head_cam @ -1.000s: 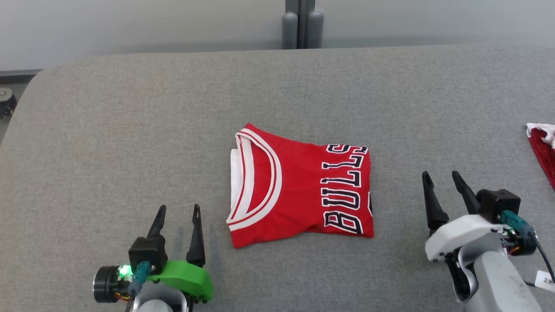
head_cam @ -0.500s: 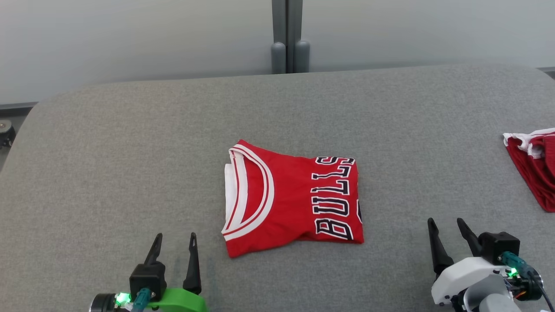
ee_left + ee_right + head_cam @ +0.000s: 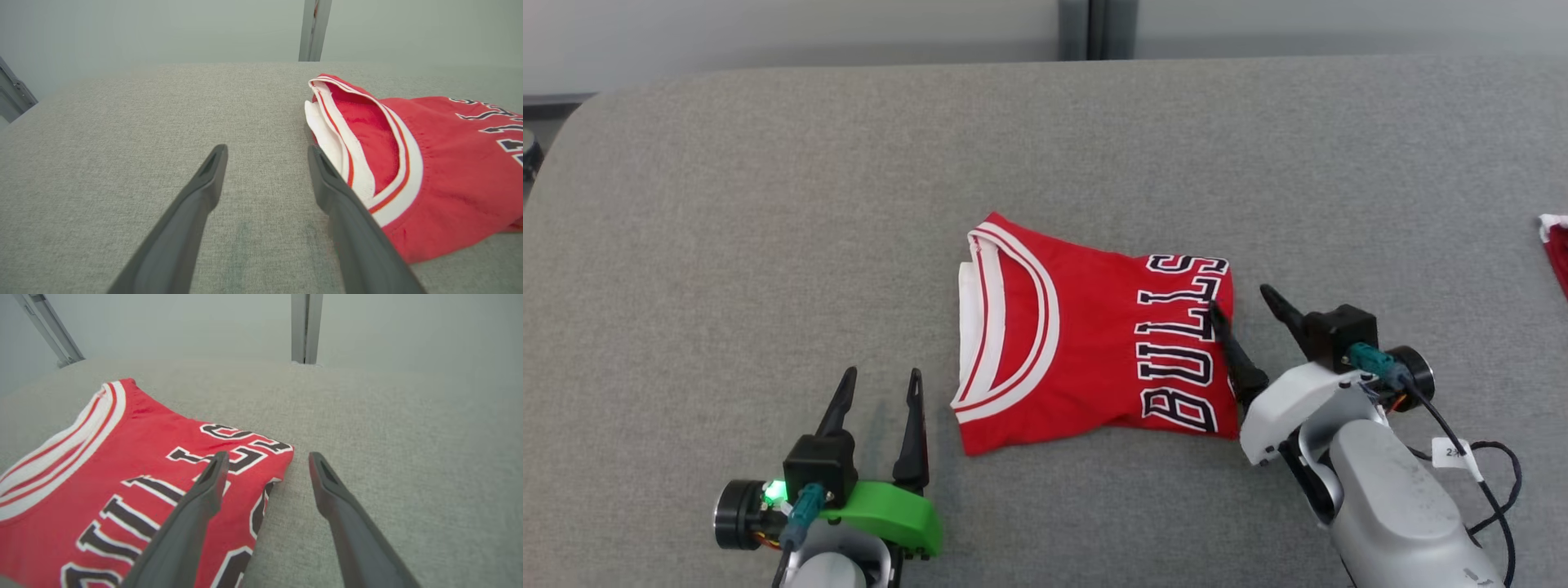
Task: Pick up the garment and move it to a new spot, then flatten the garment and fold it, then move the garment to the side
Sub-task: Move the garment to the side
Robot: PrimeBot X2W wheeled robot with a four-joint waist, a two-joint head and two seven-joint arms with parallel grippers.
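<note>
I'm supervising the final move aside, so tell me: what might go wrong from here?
1. The open right gripper straddles the jersey at its lettered edge; closing there may pinch only the top layer and undo the fold.
2. The open left gripper sits beside the collar; a one-sided pull could skew the fold.
3. Moving right risks overlapping the other red garment.

Grey fabric table [image 3: 727, 204], folded red jersey [image 3: 1086, 335] mid, 2nd red cloth [image 3: 1558, 253] R edge

Cut off, covered
A red cloth [image 3: 1556, 249] runs off the right edge; the right gripper [image 3: 1239, 298] overlaps the jersey [image 3: 1086, 343] lettering.
</note>
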